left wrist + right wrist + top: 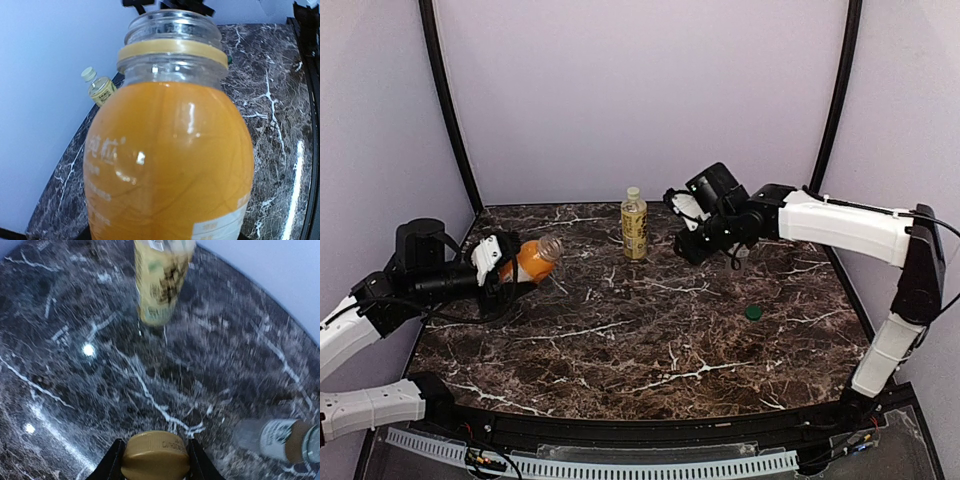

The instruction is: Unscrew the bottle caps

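Observation:
My left gripper (505, 270) is shut on the short orange bottle (532, 260) and holds it tilted above the table's left side. Its mouth (172, 25) is open, with no cap on it; the bottle (170, 165) fills the left wrist view and hides the fingers. My right gripper (692, 245) is shut on a tan cap (156, 455), held above the table right of the taller yellow-labelled bottle (634, 225), which stands upright with its cap on. The clear brownish white-labelled bottle (280, 440) stands upright near the right gripper.
A small green cap (753, 312) lies on the dark marble table (640, 350) at the right. The yellow-labelled bottle also shows in the left wrist view (100, 87) and the right wrist view (161, 280). Walls close the back and both sides.

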Controlling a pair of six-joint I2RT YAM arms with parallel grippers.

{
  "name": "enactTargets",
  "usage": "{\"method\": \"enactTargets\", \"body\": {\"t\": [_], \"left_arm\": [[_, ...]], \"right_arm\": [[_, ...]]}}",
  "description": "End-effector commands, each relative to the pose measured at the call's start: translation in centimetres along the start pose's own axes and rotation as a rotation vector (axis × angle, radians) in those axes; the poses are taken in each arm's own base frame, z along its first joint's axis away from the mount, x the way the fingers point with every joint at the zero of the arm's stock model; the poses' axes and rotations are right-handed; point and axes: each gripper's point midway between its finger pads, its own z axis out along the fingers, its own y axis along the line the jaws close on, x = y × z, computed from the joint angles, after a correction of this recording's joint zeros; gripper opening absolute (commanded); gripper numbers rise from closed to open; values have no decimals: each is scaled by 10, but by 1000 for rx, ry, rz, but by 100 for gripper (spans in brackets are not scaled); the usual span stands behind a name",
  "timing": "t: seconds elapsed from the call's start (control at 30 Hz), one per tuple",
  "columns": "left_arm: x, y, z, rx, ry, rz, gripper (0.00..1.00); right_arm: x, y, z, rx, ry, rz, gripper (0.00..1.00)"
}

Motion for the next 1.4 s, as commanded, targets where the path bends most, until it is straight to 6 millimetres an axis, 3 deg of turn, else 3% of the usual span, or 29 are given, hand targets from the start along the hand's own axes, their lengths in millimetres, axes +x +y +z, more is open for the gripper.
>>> {"method": "enactTargets", "body": {"t": [0.0, 0.13, 0.3, 0.63, 0.7, 0.87, 1.0, 1.13, 1.2, 1.27, 1.33, 1.37], "left_arm": [[3, 13, -6, -65, -81, -244, 16], [17, 19, -11, -98, -99, -361, 17], [25, 23, -15, -125, -117, -417, 17], [23, 28, -18, -145, -121, -393, 17], [23, 28, -17, -145, -122, -391, 17], [20, 29, -18, -141, -130, -384, 17], [17, 28, -18, -130, -141, -374, 17], [2, 21, -20, -71, -199, -374, 17], [-11, 15, -22, -11, -249, -374, 17], [-27, 8, -27, 58, -308, -368, 17], [-43, 1, -32, 129, -368, -366, 17], [-56, -1, -38, 167, -417, -351, 17]], "right_arm": [[105, -5, 34, 38, 359, 316, 0], [146, -10, 53, 70, 468, 370, 0], [182, -3, 72, 49, 560, 403, 0], [208, -4, 82, 81, 620, 413, 1], [208, -4, 82, 83, 621, 411, 14], [200, -4, 77, 72, 622, 396, 63], [160, 0, 64, 31, 546, 343, 93], [84, 17, 38, -41, 382, 185, 96], [32, 40, 16, -108, 236, 88, 96], [-27, 75, -14, -228, 24, -7, 94], [-84, 121, -63, -431, -245, -93, 94], [-103, 141, -87, -543, -365, -122, 94]]}}
